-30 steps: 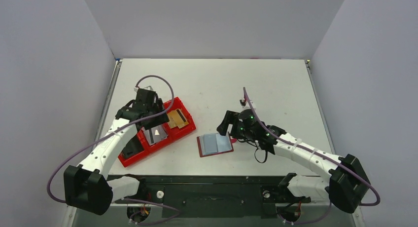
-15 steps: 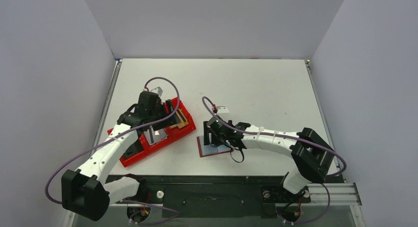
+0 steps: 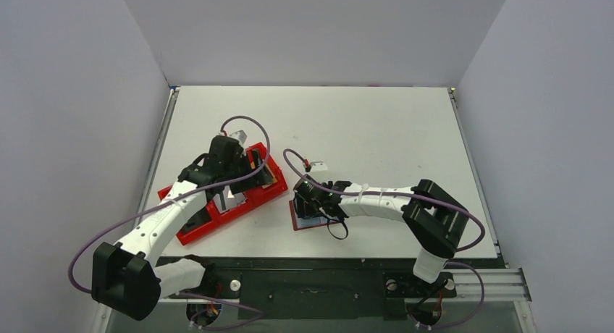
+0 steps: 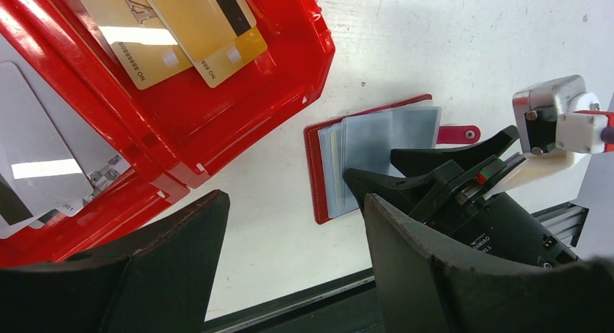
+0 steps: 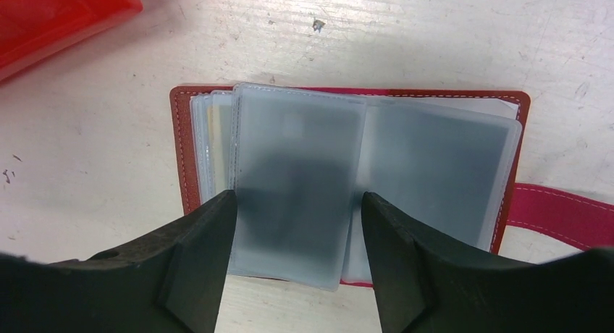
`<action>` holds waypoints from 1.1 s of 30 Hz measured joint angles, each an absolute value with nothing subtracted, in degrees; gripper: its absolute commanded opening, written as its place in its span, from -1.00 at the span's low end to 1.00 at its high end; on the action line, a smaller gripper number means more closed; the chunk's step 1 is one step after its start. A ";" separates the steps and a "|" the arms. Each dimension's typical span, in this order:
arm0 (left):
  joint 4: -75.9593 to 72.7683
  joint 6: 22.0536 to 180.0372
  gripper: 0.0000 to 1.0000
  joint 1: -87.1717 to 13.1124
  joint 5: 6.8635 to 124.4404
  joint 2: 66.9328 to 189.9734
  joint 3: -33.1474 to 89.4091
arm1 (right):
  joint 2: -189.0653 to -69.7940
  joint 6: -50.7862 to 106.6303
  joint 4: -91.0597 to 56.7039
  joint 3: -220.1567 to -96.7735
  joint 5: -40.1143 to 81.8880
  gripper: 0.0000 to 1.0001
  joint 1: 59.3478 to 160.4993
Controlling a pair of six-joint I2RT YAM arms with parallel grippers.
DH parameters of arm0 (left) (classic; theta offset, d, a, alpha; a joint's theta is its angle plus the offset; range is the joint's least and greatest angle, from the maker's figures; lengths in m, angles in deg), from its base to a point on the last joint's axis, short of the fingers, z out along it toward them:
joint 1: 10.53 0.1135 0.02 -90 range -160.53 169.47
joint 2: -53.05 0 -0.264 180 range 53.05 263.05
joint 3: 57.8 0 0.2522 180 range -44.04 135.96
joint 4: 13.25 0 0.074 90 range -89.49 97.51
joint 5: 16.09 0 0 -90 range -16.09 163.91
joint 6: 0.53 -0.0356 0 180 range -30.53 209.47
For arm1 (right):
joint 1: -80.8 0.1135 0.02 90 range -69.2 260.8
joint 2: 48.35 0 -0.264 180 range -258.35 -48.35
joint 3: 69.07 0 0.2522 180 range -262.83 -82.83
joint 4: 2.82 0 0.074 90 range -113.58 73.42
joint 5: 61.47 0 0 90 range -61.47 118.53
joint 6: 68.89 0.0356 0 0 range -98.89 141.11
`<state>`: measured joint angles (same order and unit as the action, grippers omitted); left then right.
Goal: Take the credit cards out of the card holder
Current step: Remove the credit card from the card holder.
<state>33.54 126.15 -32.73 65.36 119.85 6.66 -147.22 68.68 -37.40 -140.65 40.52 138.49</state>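
The card holder [image 5: 217,94] lies open and flat on the table, pale blue-grey sleeves up, red strap tab [image 5: 557,210] at the right. A tan card edge [image 5: 217,130] shows inside a left sleeve. My right gripper [image 5: 297,224] hovers low over the holder [image 3: 313,218], open, its fingers straddling the top left sleeve [image 5: 297,152] with nothing held. Loose credit cards lie in the red tray: tan-gold ones [image 4: 174,29] and silver-grey ones [image 4: 36,145]. My left gripper [image 4: 297,239] is open and empty above the tray's right end.
The red compartment tray [image 3: 194,232] lies diagonally at the left, its corner [image 4: 311,58] close to the holder. The black rail of the table's near edge [image 4: 289,304] runs well to the near side of the left gripper. The right arm [image 3: 384,199] stretches across the front of the table.
The right arm swung left and came down over the open card holder, its jaws narrowing. The left gripper drifted right along the tray and opened slightly.
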 measured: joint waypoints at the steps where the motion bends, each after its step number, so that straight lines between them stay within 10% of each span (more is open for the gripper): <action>1: 33.37 126.28 0.34 -32.90 65.29 120.12 6.57 | -147.22 68.77 -37.36 -140.65 40.65 0.12 138.55; 20: 30.81 127.18 0.35 -36.68 65.03 123.94 5.74 | -146.13 70.78 -33.12 -137.68 41.48 -0.99 138.16; 33: 25.06 130.50 -0.24 -44.03 63.10 132.66 5.17 | -139.44 74.67 -15.19 -122.84 29.89 -1.00 130.75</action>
